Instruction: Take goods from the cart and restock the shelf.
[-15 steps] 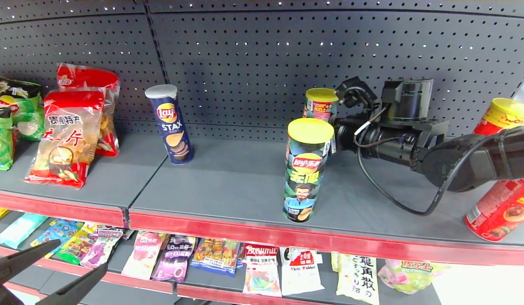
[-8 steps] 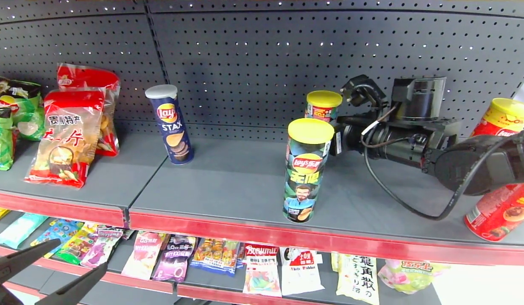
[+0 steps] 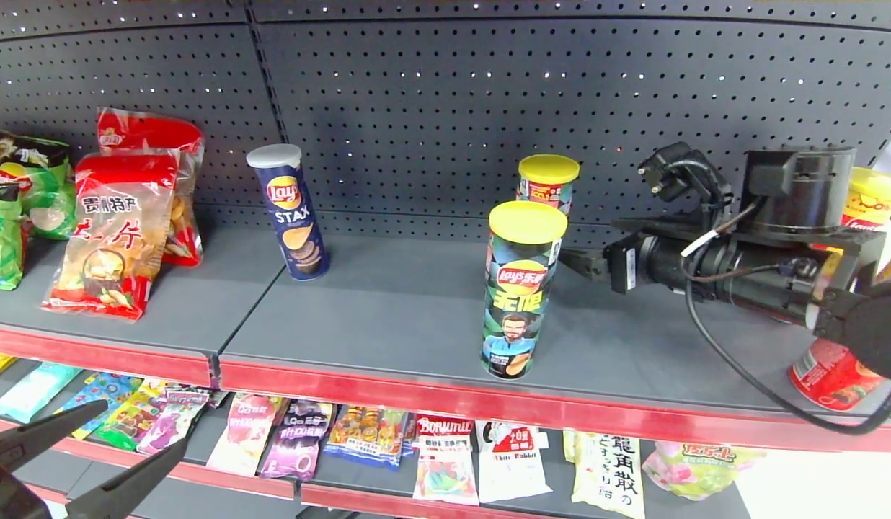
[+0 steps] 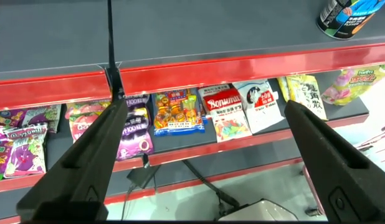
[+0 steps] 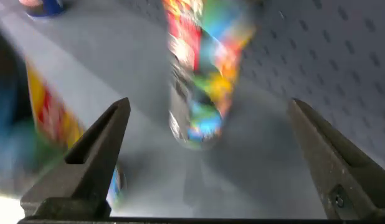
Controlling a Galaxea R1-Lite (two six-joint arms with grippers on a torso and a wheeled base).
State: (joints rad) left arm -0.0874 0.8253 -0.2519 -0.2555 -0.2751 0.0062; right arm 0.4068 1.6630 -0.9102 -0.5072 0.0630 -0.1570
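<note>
L claw (image 4: 205, 102): lowest and nearest item, in front of the lower shelf (image 4: 199, 152). Fingers spread wide, nothing held. L wrist view looks past it to a row of snack packets (image 4: 180, 115) lying flat on that shelf. Above them it shows the foot of the front can (image 4: 345, 15), close to the upper shelf's red lip.

Upper shelf (image 3: 388, 317), head view: front can upright, yellow lid, approx. mid-shelf near the lip.

R claw (image 5: 209, 104): just beside the front can on the robot's right, level w/ its upper half. Arm enters from the right. Head view has the finger ends partly behind the can. R wrist view gives the gap: fingers wide apart, nothing between them. Contact w/ front can: cannot tell.

Rear can (image 3: 548, 180): yellow lid, upright, directly behind the front can, near the backboard (image 3: 445, 108). In R wrist view it is blurred, ahead of the open fingers.

Other stock:
- Blue can (image 3: 290, 213), grey lid, upright, well to the left.
- Snack bags (image 3: 121, 231), far left.
- Red can (image 3: 835, 371), right front, partly behind the arm.
- Second red can (image 3: 871, 198), right rear.
</note>
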